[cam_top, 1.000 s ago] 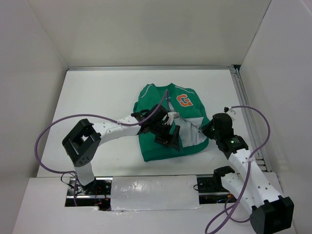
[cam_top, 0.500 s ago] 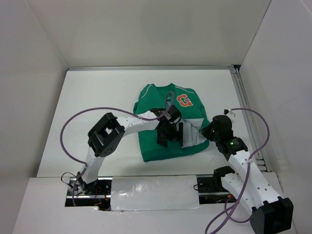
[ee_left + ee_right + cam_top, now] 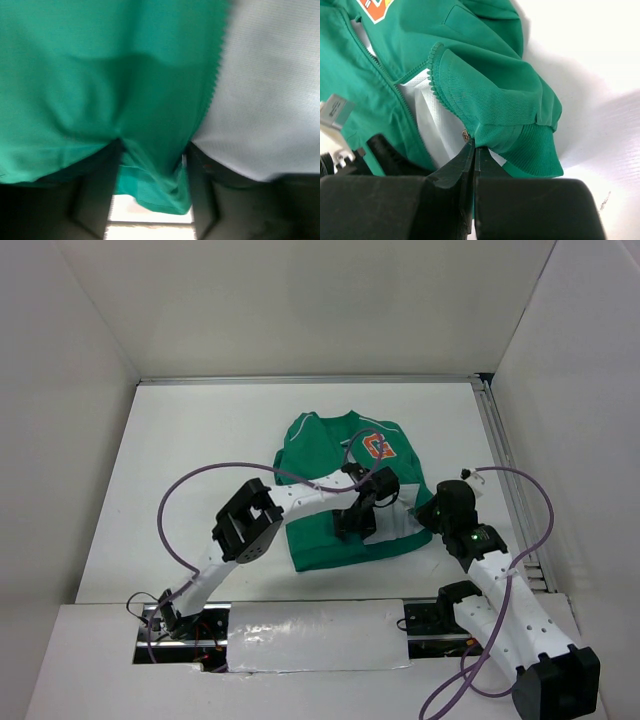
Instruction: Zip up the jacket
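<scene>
Jacket (image 3: 312, 445), green, lay on the right half of the tabletop, nearer the right edge than the left and about midway between the far and near edges. Its only readable writing was an orange "G" patch (image 3: 378, 447) outlined in white on the chest; the right wrist view cut that patch (image 3: 375, 7) off at the top edge. A small grey plate (image 3: 335, 112) beside the left arm's dark body carried marks too fine to read.

The left gripper (image 3: 355, 518) covered the middle of the front. Its own view was blurred. There the fingers (image 3: 95, 200) stood either side of a thick fold of green cloth (image 3: 150, 165) and were still closing on it, with zipper teeth (image 3: 215, 75) and pale lining (image 3: 270, 100) alongside.

The right gripper (image 3: 473, 146), fingers pressed together, pinched the hem corner by the ribbed band (image 3: 530, 145). A tiny metal piece (image 3: 465, 134) there was too small to identify.
</scene>
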Available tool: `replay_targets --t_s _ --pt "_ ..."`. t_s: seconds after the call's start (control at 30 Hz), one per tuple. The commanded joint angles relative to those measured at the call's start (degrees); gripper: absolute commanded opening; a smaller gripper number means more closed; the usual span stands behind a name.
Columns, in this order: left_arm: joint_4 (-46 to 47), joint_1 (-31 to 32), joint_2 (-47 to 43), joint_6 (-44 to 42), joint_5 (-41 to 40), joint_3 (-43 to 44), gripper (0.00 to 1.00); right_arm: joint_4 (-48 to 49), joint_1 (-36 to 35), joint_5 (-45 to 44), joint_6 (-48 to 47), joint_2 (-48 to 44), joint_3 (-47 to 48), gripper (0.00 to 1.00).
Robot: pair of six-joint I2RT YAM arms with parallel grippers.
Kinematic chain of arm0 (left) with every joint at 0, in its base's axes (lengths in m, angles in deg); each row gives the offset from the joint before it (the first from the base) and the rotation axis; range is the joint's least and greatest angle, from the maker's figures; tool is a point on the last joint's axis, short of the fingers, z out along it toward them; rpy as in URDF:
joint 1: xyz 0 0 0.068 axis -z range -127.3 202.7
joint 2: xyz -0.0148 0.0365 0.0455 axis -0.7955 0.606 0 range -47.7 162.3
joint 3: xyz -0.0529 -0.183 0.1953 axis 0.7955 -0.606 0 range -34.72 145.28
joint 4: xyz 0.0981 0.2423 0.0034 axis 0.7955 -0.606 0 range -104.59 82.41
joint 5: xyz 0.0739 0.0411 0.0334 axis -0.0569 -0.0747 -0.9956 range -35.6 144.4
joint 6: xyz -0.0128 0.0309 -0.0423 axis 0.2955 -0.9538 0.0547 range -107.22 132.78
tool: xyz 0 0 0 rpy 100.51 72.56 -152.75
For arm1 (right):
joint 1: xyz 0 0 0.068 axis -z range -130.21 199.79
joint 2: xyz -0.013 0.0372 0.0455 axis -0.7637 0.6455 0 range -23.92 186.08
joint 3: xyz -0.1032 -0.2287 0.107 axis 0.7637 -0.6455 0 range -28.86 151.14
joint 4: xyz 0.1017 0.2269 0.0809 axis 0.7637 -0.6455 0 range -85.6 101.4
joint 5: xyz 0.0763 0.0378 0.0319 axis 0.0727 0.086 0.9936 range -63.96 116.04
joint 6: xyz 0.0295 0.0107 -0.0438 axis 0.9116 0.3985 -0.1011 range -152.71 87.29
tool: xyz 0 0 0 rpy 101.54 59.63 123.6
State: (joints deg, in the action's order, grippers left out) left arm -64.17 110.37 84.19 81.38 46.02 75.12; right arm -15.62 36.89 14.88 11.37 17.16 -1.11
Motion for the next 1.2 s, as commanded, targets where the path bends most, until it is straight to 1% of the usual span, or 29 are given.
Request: replay_targets --t_s 0.0,0.07,0.1,0.27,0.4,0.43,0.47,0.5,0.53,0.57,0.63,0.93,1.03,1.07,1.13,1.17 --pt "-4.9 0.7 5.0 1.7 -5.1 -2.3 0.61 1.5 0.5 -2.7 0.0 -0.4 0.2 0.00" --pt "-3.4 0.7 4.3 0.3 -4.3 -3.0 0.55 1.7 0.5 -2.6 -0.5 0.2 0.6 0.00" --pt "-2.3 0.7 3.6 -0.6 -3.9 -3.7 0.50 1.5 0.5 -2.6 -0.6 0.6 0.6 0.00" --pt "2.7 0.7 -3.4 -5.0 -2.2 -7.4 0.49 2.2 0.5 -1.9 -0.9 2.1 1.0 0.00" --pt "8.5 0.5 -11.4 -9.8 1.4 -11.4 0.49 2.5 0.5 -1.1 -1.4 2.5 1.4 0.00" --pt "10.6 0.3 -12.6 -11.3 2.0 -13.4 0.45 2.4 0.7 -1.2 -1.4 2.7 1.5 0.00" --pt "11.6 -0.1 -15.2 -11.6 3.7 -14.3 0.31 2.2 0.7 -1.3 -1.4 2.7 1.7 0.00" --pt "12.8 -1.1 -16.6 -13.2 4.9 -16.6 0.21 2.0 0.7 -1.4 -1.4 2.7 1.7 0.00" --pt "15.5 -1.8 -17.7 -13.8 6.6 -17.9 0.13 2.2 0.7 -1.5 -1.5 2.7 1.8 0.00" --pt "16.7 -2.3 -19.7 -14.2 9.8 -19.0 0.00 2.2 0.9 -1.3 -1.7 2.5 1.8 0.00" --pt "19.2 -3.7 -21.8 -15.5 12.1 -22.1 0.00 2.6 0.9 -0.8 -2.1 2.5 1.9 0.00" --pt "28.9 -6.8 -32.3 -22.3 18.9 -28.3 0.00 7.1 1.2 8.3 -6.8 1.0 2.0 0.00" --pt "29.3 -8.0 -34.9 -24.1 19.8 -29.2 0.00 5.5 1.4 4.1 -6.4 2.2 2.8 0.00" --pt "27.9 -8.4 -35.3 -23.9 18.9 -29.8 0.00 3.7 1.9 0.6 -5.8 3.1 3.1 0.00" --pt "26.8 -8.7 -37.2 -24.2 16.4 -30.9 0.01 2.2 3.1 -0.4 -6.0 6.4 4.1 0.00" --pt "25.7 -9.3 -37.8 -22.9 15.2 -32.7 0.02 1.8 3.6 -0.5 -5.8 7.3 4.1 0.00"
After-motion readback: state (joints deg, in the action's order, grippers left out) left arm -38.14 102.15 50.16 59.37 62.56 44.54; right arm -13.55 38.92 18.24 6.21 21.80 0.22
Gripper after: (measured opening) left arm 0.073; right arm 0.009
